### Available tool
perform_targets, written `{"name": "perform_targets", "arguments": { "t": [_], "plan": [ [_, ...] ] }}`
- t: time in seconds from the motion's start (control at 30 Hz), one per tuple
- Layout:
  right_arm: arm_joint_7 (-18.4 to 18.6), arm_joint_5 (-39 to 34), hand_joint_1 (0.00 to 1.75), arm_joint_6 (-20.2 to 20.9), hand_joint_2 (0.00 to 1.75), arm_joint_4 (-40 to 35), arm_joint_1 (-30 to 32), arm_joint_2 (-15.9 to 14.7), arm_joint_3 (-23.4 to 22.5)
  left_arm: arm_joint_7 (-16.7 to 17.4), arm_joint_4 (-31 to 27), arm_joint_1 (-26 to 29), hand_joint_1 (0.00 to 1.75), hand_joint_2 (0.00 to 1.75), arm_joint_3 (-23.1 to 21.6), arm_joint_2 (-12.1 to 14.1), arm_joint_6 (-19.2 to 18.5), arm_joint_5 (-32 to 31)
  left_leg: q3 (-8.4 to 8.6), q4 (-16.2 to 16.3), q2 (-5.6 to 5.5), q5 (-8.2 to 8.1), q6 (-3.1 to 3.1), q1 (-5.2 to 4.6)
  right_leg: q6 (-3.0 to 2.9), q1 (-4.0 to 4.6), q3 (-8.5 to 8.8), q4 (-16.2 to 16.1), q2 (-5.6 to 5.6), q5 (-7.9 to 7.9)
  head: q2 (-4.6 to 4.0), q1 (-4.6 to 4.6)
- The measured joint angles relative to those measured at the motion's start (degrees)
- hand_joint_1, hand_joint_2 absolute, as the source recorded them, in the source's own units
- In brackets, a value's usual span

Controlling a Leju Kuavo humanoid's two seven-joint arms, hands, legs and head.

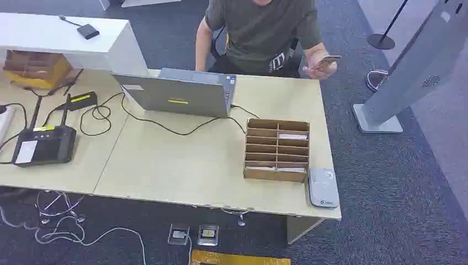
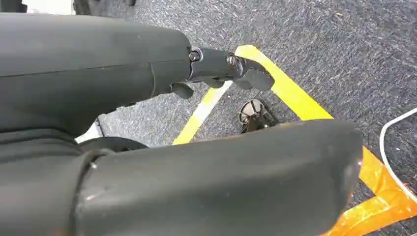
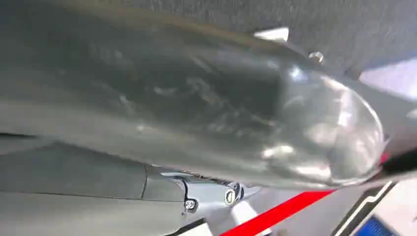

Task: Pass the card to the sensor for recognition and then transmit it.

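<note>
- The cards stand on edge in a cardboard organizer on the desk, at about 3 o'clock from the desk's middle. One pale card sits in a far right slot, and more stand in the near row.
- The sensor, a small grey reader, sits just beside the organizer at its 5 o'clock, at the desk's near right corner.
- I judge a card to be light, thin, stiff and slick. Standing on edge, it leaves its top free, so I would pinch it by an exposed edge.
- The cards' long axis runs 9 to 3 o'clock, in line with the slots.
- My left robot hand hangs above the floor with nothing in it and fingers open.
- My right robot hand is too close and blurred, so I cannot tell its state.
- A person sits at 12 o'clock behind a laptop, holding a phone.
</note>
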Motion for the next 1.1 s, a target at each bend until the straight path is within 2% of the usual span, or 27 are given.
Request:
{"name": "perform_targets", "arguments": {
  "t": [0.03,0.3,0.7,1.1],
  "plan": [
    [0.8,1.4,0.0,0.4,1.75,-1.5,-0.2,0.0,-0.1,0.0,0.0,0.0,0.0,0.0,0.0,0.0,0.0,0.0,0.0,0.0,0.0,0.0,0.01,0.0,0.0,0.0,-0.01,0.0,0.0,0.0,0.0,0.0],
    [8.2,12.8,0.0,5.4,1.75,-12.9,-1.5,0.1,-1.3,0.0,0.1,0.0,0.0,0.0,-0.5,-0.3,0.1,0.0,0.0,0.0,-0.03,0.02,0.02,0.0,0.0,0.0,-0.01,0.0,-0.02,0.0,0.0,-0.02],
    [19.1,29.5,0.0,16.4,1.75,-28.6,-4.8,1.9,-1.4,0.0,0.3,0.0,0.0,0.0,-1.3,-0.9,0.1,0.0,0.0,0.0,-0.03,0.03,0.01,0.0,0.0,0.01,-0.01,0.0,-0.01,0.0,0.0,0.0],
    [28.2,46.8,0.0,24.7,1.75,-39.6,-13.1,4.5,3.3,0.0,0.5,-0.1,0.0,0.0,-1.3,-2.0,1.2,0.2,-0.01,0.0,-0.03,0.04,0.0,0.0,0.0,0.0,-0.02,0.0,-0.01,0.0,0.0,0.0]
  ]
}}
